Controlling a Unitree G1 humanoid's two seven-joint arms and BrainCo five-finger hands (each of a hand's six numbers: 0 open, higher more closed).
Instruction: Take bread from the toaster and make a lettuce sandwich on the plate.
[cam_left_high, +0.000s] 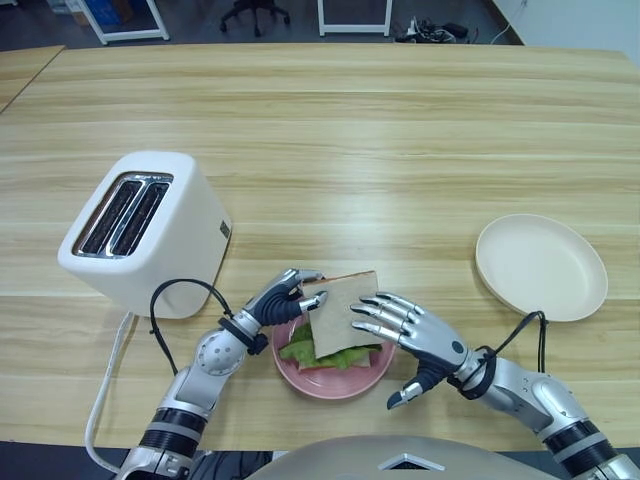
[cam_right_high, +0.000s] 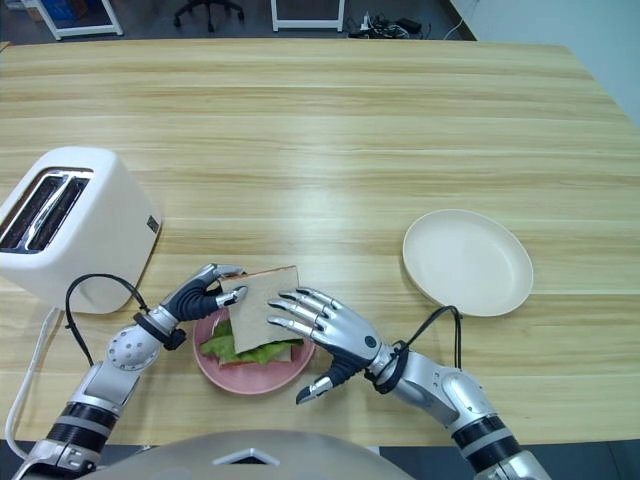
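**Desk:** Where's the bread?

**Me:** Lower middle of the frame. The slice (cam_left_high: 340, 312) sits tilted over the lettuce (cam_left_high: 300, 352) on the pink plate (cam_left_high: 335, 390), with its upper edge lifted. There looks to be another slice under the leaves.

**Desk:** And your hands?

**Me:** My left hand (cam_left_high: 280, 300) is pinched on the slice's left edge. My right hand (cam_left_high: 415, 330) has its fingers spread and straight. The tips rest on the slice's right side and grip nothing.

**Desk:** How will it handle?

**Me:** It's light, and I'd judge it stiff enough to hold by one edge. It's crumbly, though, and a hard squeeze could break the corner. The lettuce is soft and slippery, so a sideways push could skate the slice off. I'd hold it at the edges and press flat from above.

**Desk:** Anything in the way?

**Me:** Little. The toaster (cam_left_high: 170, 250) stands at left, near my left arm, and its cord (cam_left_high: 105, 390) trails off the table (cam_left_high: 350, 150) at lower left. A cream plate (cam_left_high: 540, 265) lies well apart at right. Both hands crowd the pink plate, so I'd mind its rim.
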